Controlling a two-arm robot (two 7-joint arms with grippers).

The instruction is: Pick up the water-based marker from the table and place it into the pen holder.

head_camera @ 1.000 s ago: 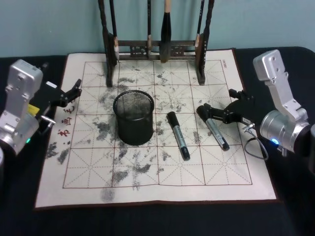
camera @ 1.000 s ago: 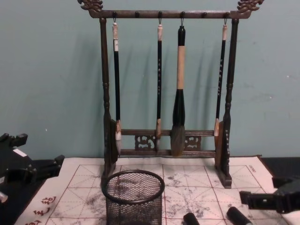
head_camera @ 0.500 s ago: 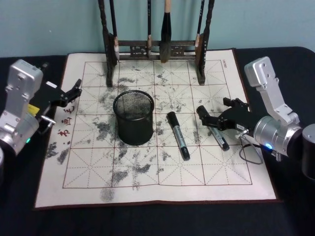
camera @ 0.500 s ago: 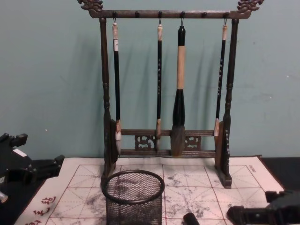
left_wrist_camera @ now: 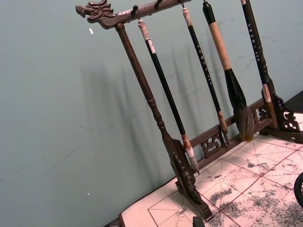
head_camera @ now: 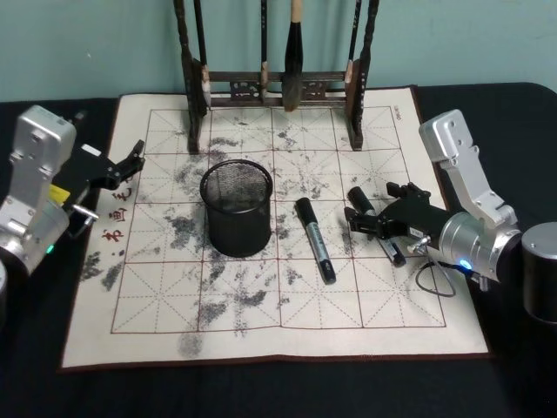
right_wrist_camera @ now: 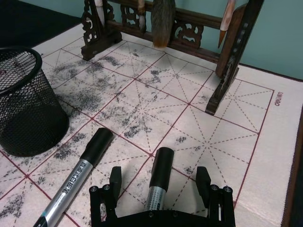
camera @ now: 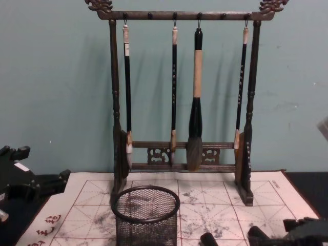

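**Right gripper poised to close on the marker**

Head view: the right gripper [head_camera: 372, 212] sits low over the mat [head_camera: 261, 305] on the table [head_camera: 261, 387], jaws spread astride the marker [head_camera: 360, 201]. The other marker [head_camera: 315, 241] lies between it and the pen holder [head_camera: 237, 207]. The left gripper [head_camera: 129, 159] is parked at the mat's left edge, jaws apart and empty.

Right wrist view: the marker lies flat between the two fingers [right_wrist_camera: 116, 182], apparently touching neither, its cap towards the brush rack [right_wrist_camera: 227, 52]. This looks like the grasping step. Next the jaws should close squarely on the barrel, then lift, carry it across and tip it upright over the rim.

Chest view: the pen holder stands upright, its mouth free.

Left wrist view: the rack and the mat's far corner
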